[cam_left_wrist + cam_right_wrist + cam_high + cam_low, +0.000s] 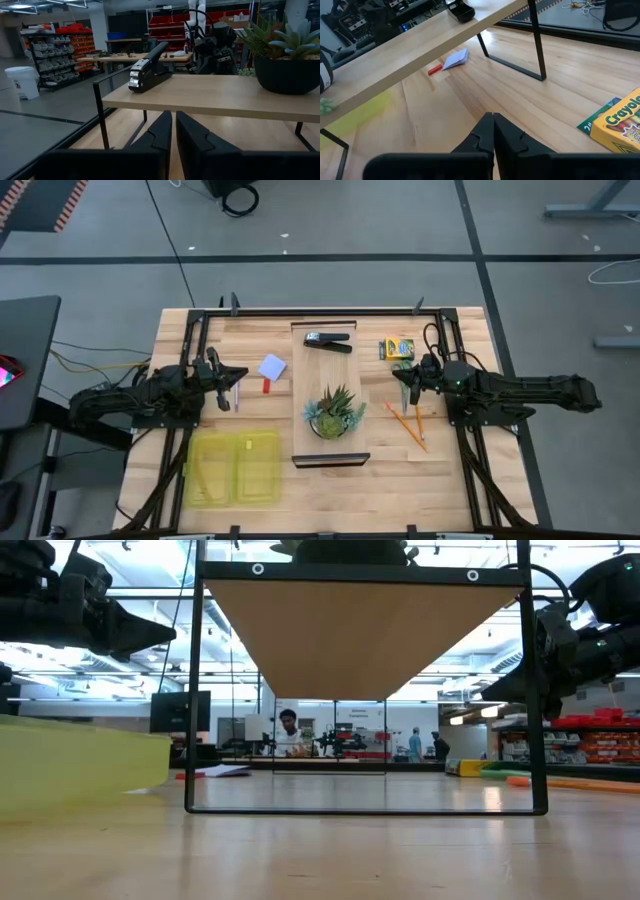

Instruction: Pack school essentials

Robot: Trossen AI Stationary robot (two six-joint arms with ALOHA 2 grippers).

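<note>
one "crayola" label on crayon box (618, 123)

Count on the worktop (450, 480): one yellow-and-green crayon box (396, 349); one pale blue note pad (272, 367); one small red piece (267, 386); two orange pencils (408, 425); one black stapler (328, 340); one potted succulent (334, 413); one yellow clear case (234, 468), lid open; one raised wooden shelf (315, 385). Two arms.
</note>
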